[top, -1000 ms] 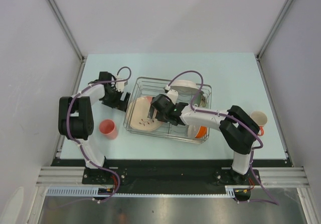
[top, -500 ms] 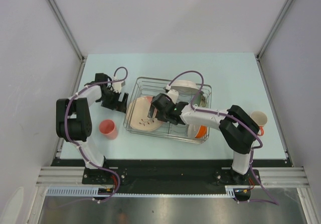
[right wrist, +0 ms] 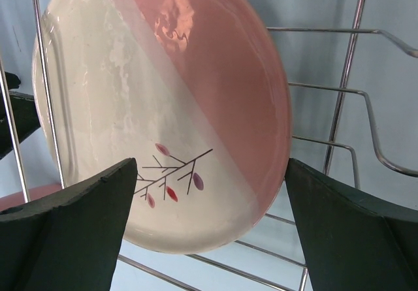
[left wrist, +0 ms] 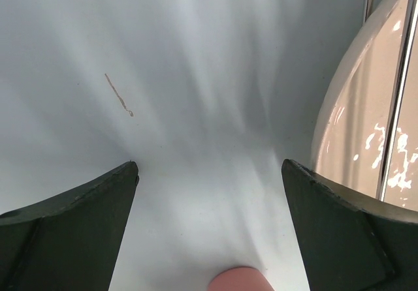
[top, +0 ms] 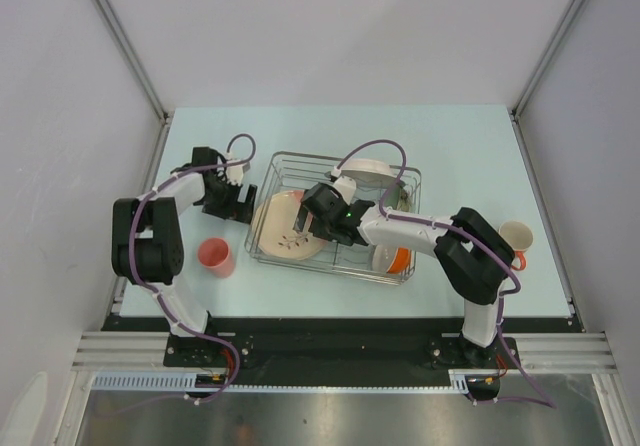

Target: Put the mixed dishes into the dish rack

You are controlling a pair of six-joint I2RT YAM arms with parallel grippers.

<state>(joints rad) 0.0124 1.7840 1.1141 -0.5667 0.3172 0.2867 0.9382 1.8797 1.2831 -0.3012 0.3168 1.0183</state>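
The silver wire dish rack [top: 400,181] stands mid-table. A pinkish-white plate [top: 283,228] with a twig pattern leans inside its left end, filling the right wrist view [right wrist: 163,95]. My right gripper [top: 300,228] is inside the rack, open, its fingers apart in front of the plate's face [right wrist: 210,167] without touching it. Just outside the rack's left side my left gripper [top: 233,209] hangs open over bare table [left wrist: 209,170], with the plate's edge [left wrist: 359,108] to its right. A coral-pink cup [top: 216,257] stands on the table, close to the left gripper. An orange bowl [top: 393,259] sits in the rack.
A second round plate [top: 368,173] stands at the rack's back side. A white and orange cup [top: 517,238] sits on the table at the right, beside the right arm's elbow. Rack wires [right wrist: 346,108] run close to the right gripper. Grey walls enclose the table.
The left gripper has drawn slightly left, away from the plate. The right gripper has barely moved in the rack. The plate stays leaning in the rack.
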